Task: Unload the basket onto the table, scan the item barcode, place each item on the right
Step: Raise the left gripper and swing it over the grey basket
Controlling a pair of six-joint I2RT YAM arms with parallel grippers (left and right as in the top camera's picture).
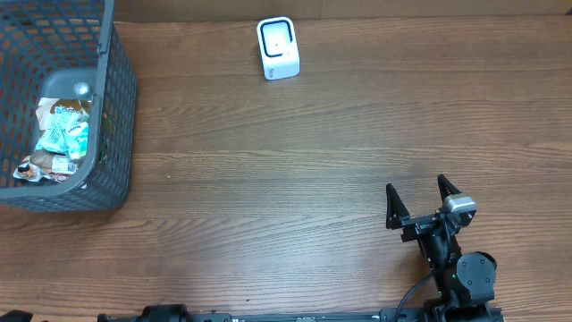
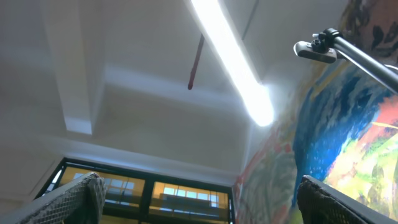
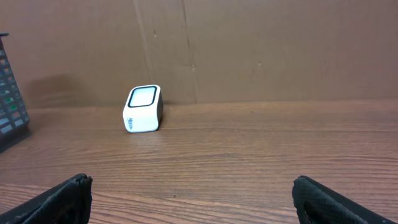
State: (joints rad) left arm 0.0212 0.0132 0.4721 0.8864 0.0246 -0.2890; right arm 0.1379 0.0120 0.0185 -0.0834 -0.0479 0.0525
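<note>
Right fingers (image 1: 391, 206) apart, front edge; scanner (image 1: 278, 48) far edge.

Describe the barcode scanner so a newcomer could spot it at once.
On the wooden table, look along the far edge, to the right of the dark mesh basket at the left. The scanner stands there alone: a small white block with a dark-framed window on its face. Nothing else on the wood is white and solid; the basket is grey lattice holding packets.
</note>
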